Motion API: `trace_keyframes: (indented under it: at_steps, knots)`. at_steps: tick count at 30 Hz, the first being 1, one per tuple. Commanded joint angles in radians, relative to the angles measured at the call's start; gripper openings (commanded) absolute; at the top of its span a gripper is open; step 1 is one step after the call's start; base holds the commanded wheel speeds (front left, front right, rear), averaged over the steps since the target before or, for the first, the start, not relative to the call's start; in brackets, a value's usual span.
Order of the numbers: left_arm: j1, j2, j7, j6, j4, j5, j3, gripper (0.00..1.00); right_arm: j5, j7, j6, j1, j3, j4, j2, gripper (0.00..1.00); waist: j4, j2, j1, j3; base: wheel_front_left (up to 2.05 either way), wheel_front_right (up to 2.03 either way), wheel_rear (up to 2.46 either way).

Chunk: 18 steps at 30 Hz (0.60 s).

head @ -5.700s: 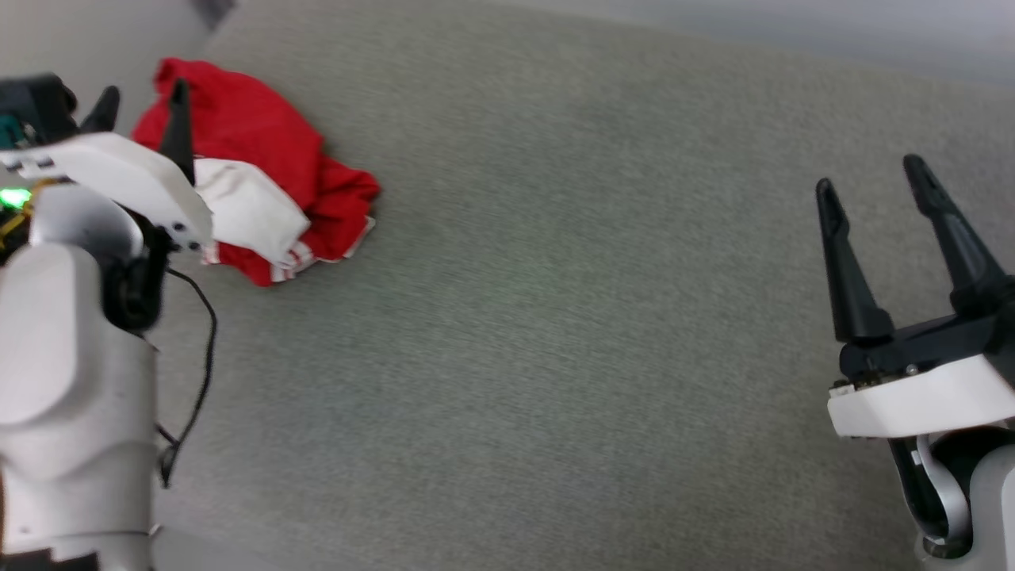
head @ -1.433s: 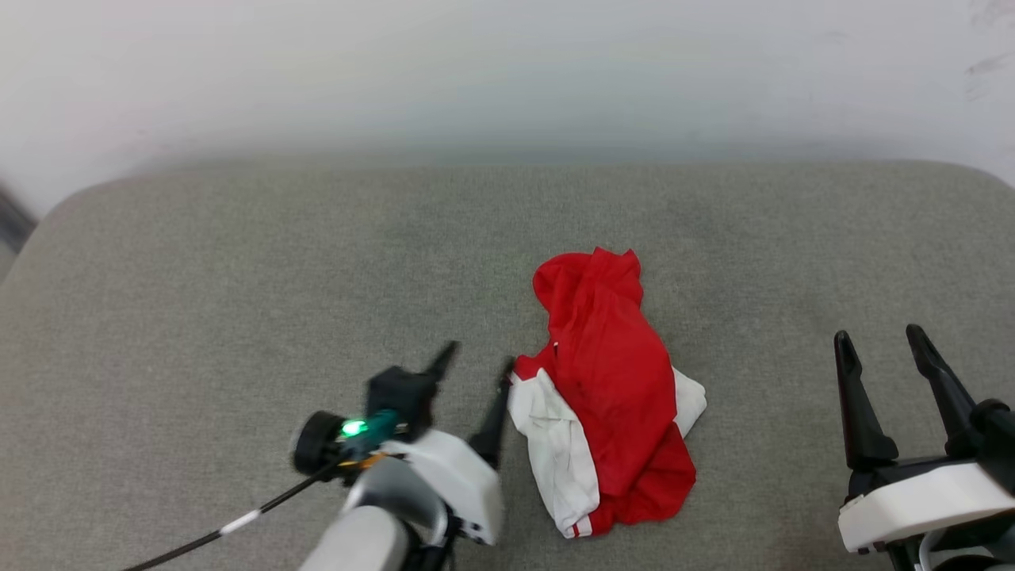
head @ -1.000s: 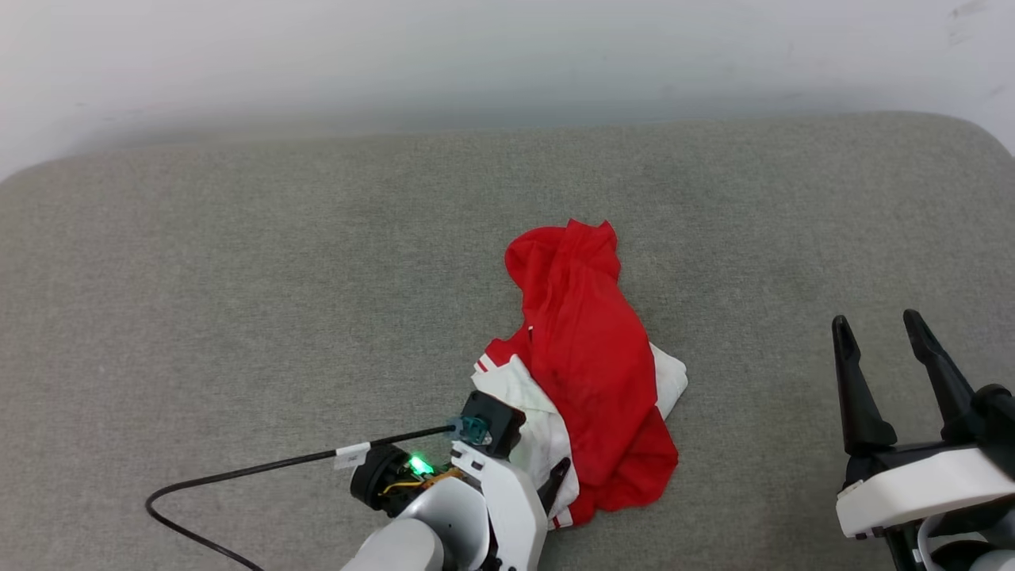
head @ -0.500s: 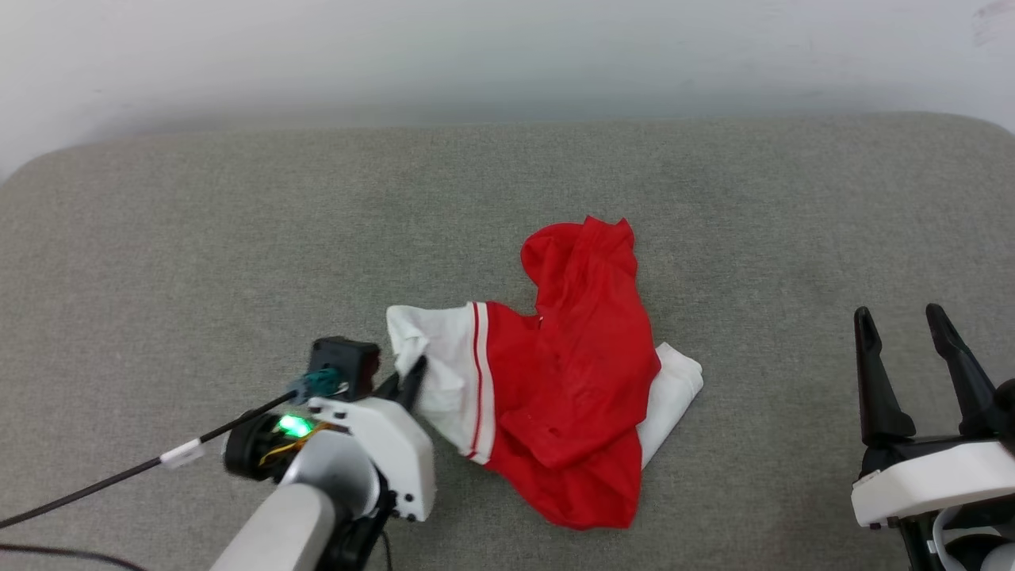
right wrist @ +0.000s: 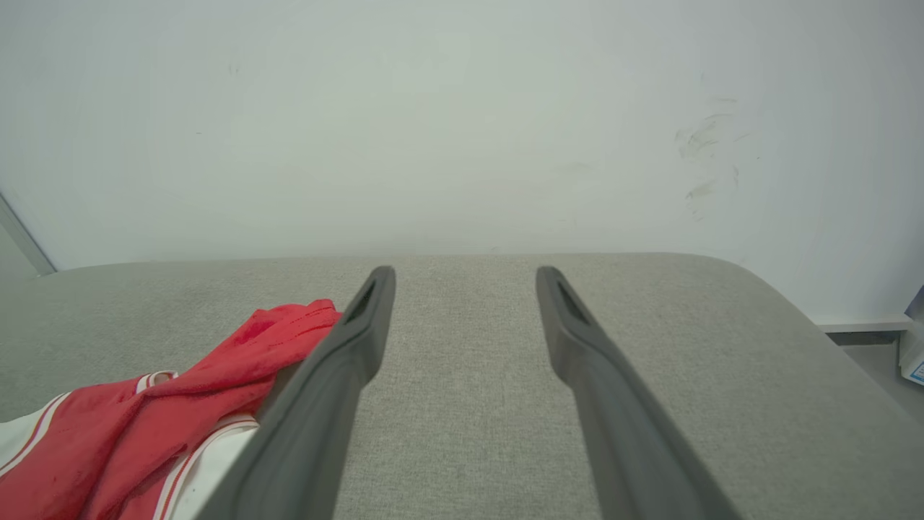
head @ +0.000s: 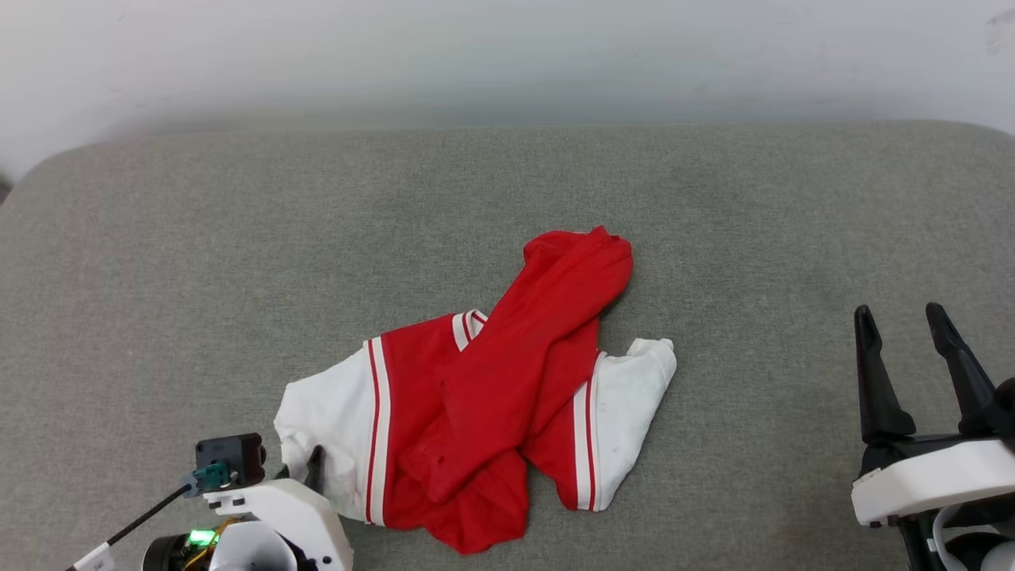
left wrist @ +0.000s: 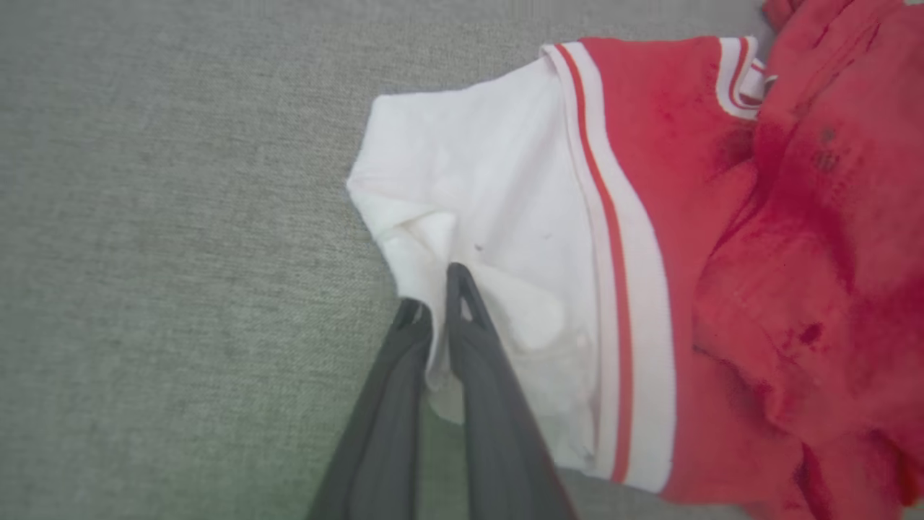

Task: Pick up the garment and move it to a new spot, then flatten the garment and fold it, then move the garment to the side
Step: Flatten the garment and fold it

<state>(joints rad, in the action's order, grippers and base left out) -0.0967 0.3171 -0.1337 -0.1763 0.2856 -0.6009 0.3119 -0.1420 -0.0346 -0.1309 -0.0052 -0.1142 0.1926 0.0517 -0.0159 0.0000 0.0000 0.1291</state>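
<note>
The garment (head: 484, 396), a red jersey with white sleeves and red-and-white striped trim, lies partly spread on the grey cushion, a red fold draped diagonally across its middle. Its lettering is hidden. My left gripper (head: 311, 464) is at the lower left, shut on the edge of the left white sleeve (left wrist: 491, 217). In the left wrist view the two fingers (left wrist: 433, 303) pinch a fold of that white fabric. My right gripper (head: 900, 325) stands open at the lower right, apart from the garment (right wrist: 144, 426), with nothing between its fingers (right wrist: 462, 278).
The grey fabric cushion (head: 238, 238) spans the view, with its rounded back edge against a pale wall (head: 507, 55). A black cable (head: 135, 523) trails from my left wrist at the lower left. Floor shows past the cushion's right end (right wrist: 881, 361).
My left gripper has pulled the white sleeve down and to the left, spreading the garment wider so both sleeves show. The right gripper has moved, still open.
</note>
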Motion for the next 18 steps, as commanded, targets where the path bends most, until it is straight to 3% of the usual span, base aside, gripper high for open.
trace_keyframes:
  at_steps: [1, 11, 18]
  knots:
    - [-0.017, -0.008, 0.042, 0.005, -0.005, 0.012, -0.002, 1.00, -0.004, 0.005, 0.000, 0.000, -0.002, -0.001, -0.002, 1.00, 0.000, 0.0000, 0.0000, -0.009, 0.00, 0.00, 0.00]
    - [-0.059, -0.017, 0.314, -0.019, -0.102, 0.140, 0.016, 1.00, -0.001, -0.016, 0.000, 0.041, -0.003, 0.006, -0.002, 1.00, -0.004, 0.0000, 0.0000, -0.086, 0.00, 0.00, 0.00]
    - [-0.034, -0.027, 0.347, -0.040, -0.190, 0.196, 0.059, 1.00, -0.002, -0.031, 0.000, 0.073, 0.001, 0.012, -0.002, 1.00, -0.009, 0.0000, 0.0000, -0.128, 0.00, 0.00, 0.00]
